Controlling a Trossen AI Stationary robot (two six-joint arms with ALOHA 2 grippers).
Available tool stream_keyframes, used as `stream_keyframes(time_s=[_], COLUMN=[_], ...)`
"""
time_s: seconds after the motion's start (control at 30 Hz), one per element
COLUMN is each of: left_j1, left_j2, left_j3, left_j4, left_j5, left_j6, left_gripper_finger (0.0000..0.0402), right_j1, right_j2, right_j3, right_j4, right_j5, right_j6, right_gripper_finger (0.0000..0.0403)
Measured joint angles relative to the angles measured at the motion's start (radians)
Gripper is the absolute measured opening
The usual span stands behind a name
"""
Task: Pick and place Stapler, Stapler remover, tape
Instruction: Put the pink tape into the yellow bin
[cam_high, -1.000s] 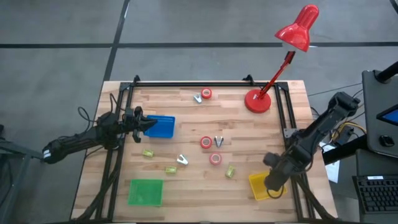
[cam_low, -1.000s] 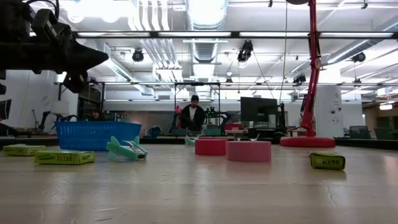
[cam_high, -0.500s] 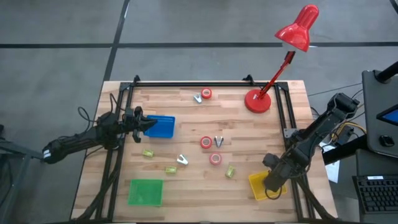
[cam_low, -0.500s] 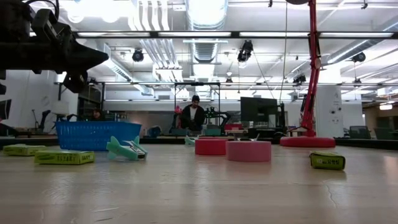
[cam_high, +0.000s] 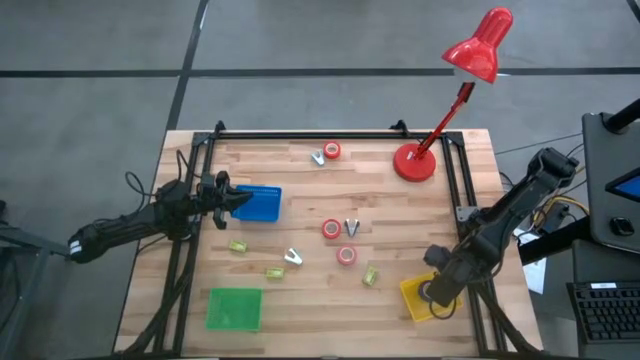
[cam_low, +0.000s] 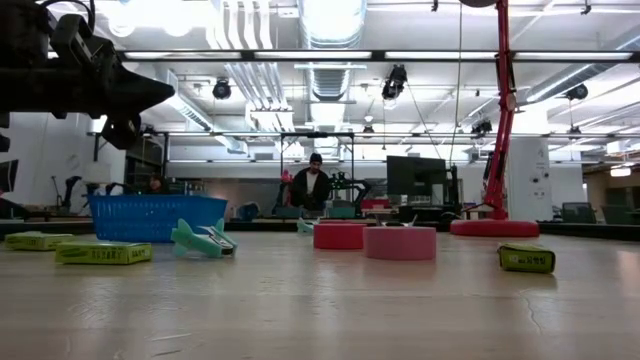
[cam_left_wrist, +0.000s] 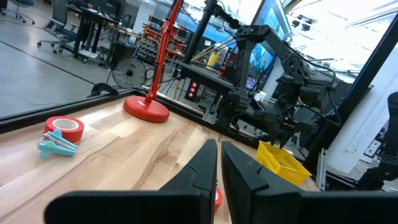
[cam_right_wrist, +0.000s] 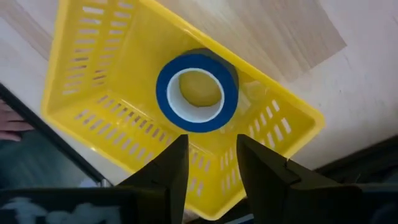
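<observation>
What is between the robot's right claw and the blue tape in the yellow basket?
Nothing. In the right wrist view the right gripper hangs open above the blue tape, which lies in the yellow basket, with only air between.

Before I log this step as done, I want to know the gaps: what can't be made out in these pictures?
- Blue tape: seen whole only in the right wrist view; in the high view the right end effector covers part of it in the yellow basket.
- Blue basket's contents: hidden by its wall in the low view.
- Yellow-green items: too small in the high view to identify.
- Green tray: outside the low view.
</observation>
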Motion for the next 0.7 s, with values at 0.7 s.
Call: stream_keyframes(time_s=[0.7], left_j1=[0.000], left_j2=[0.000], left_j3=[0.000], left_j4=[0.000], left_j5=[0.000], left_j6=[0.000], left_gripper_finger=[0.0026], right_j1=[-0.223], right_j2=[-0.012], right_j3=[0.000], right_j4=[0.608], right_j5=[0.363], right_j6=[-0.771], right_gripper_finger=[0.0105])
